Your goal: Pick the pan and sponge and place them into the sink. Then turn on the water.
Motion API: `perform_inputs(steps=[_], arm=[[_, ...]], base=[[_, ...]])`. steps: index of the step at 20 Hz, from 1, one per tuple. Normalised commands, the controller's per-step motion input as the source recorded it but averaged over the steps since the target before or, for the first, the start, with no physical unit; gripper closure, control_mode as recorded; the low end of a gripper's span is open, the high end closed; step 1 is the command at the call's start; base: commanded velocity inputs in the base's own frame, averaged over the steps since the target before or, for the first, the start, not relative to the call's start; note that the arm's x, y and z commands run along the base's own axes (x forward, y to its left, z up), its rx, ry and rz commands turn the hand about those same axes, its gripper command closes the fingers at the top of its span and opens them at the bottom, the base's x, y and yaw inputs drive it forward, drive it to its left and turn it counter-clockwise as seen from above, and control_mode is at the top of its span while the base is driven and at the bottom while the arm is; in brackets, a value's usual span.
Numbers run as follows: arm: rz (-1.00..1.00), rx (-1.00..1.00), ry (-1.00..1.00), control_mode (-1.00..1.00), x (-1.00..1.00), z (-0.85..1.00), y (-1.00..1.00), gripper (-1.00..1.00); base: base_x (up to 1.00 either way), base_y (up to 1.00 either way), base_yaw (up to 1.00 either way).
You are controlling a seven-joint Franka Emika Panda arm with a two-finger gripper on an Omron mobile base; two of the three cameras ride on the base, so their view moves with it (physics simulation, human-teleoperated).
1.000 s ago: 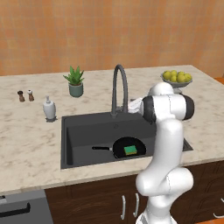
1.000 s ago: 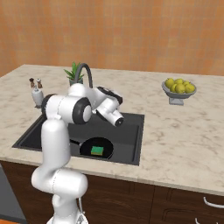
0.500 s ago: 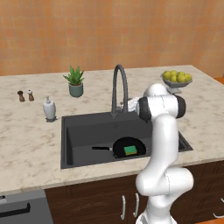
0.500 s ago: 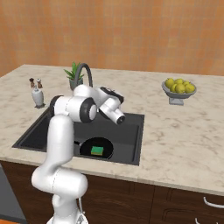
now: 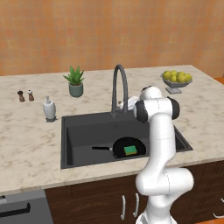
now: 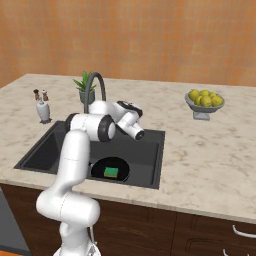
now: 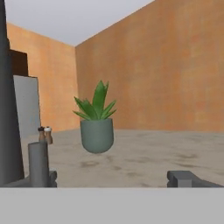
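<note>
Against orange walls, beige marble counter point(image 5: 26, 140), dark sink point(image 5: 83, 131); gripper point(image 7: 113, 177) spread apart.

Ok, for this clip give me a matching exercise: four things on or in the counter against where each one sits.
Things:
1. sponge
2. pan
3. potted plant
4. fruit bowl

Places:
A. on the counter behind the sink's left end
B. on the counter, far right
C. on the pan
D. on the sink floor

Pairs: 1-C, 2-D, 3-A, 4-B
</note>
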Motion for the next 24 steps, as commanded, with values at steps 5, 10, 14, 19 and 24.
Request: perform_inputs(steps=[5, 10, 14, 19, 24], arm=[[0.0, 0.0, 0.0, -1.0, 0.25, -0.08, 0.0, -1.0], [-0.05, 0.0, 0.0, -1.0, 0.18, 0.0, 0.0, 1.0], [-0.12, 0.0, -0.02, -1.0, 0.07, 0.0, -0.04, 1.0], [-0.17, 0.01, 0.0, -1.0, 0.02, 0.0, -0.44, 1.0], [-0.11, 0.1, 0.0, -1.0, 0.0, 0.0, -0.95, 1.0]], base=[[0.0, 0.0, 0.0], [0.0, 0.0, 0.0], [0.0, 0.0, 0.0], [0.0, 0.0, 0.0], [0.0, 0.0, 0.0]])
